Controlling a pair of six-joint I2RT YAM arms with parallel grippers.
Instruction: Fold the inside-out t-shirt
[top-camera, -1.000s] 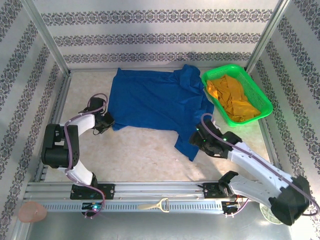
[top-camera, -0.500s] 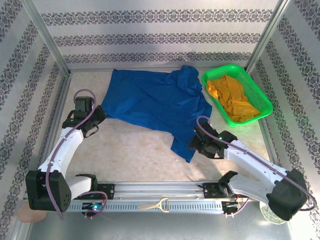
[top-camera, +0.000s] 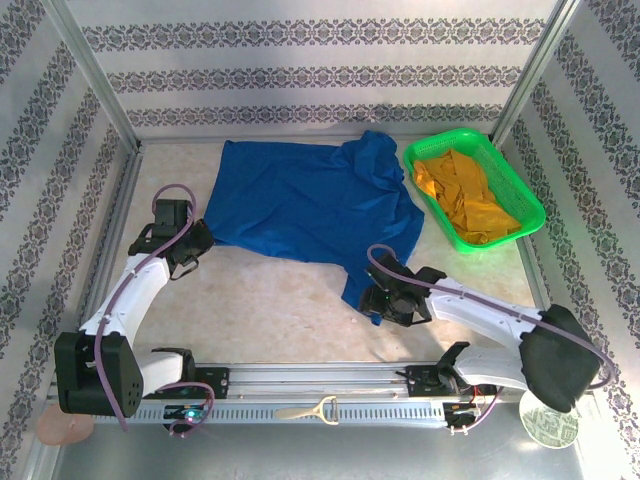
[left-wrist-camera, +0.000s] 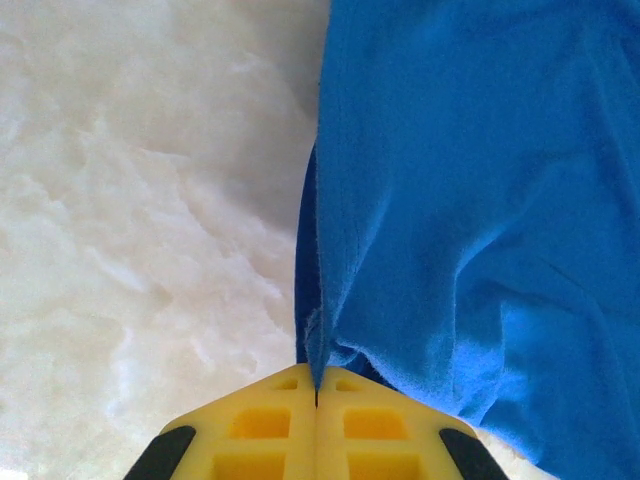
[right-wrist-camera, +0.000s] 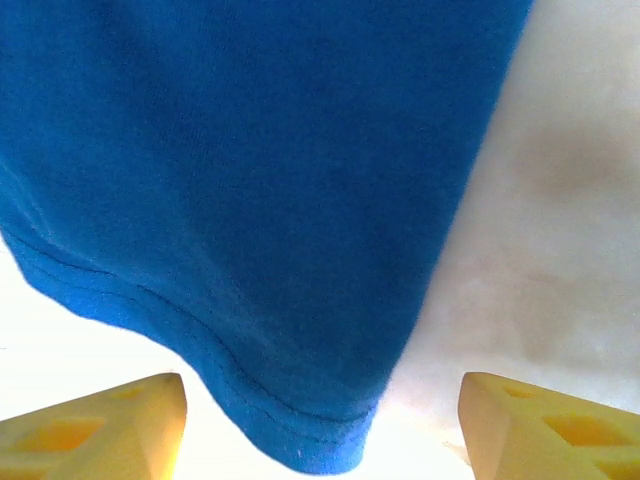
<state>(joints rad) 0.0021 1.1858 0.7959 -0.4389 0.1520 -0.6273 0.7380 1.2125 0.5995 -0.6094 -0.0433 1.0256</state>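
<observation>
**Two claws at the edges of a spread blue t-shirt**

The royal-blue short-sleeved cloth t-shirt (top-camera: 305, 200) lies loosely spread, plain blue side up, over the far half of the pale marbled surface (top-camera: 270, 305). Its far-right part is bunched just beside a green plastic mesh basket (top-camera: 528, 205), which stands in the far right corner and holds a crumpled mustard-yellow garment (top-camera: 465, 195). One narrow flap of the shirt reaches toward the near edge, right of centre.

The left claw (top-camera: 198, 242) sits at the shirt's left border, toward the left edge of the surface. In the left wrist view its yellow fingers (left-wrist-camera: 270, 425) are pressed together, with the cloth's edge pinched in the seam between them and the fabric fanning away to the right.

The right claw (top-camera: 376, 298) is at the tip of the near flap. In the right wrist view its two yellow fingers (right-wrist-camera: 95, 425) stand wide apart, gripping nothing, and the stitched hem of the flap hangs between them.
</observation>
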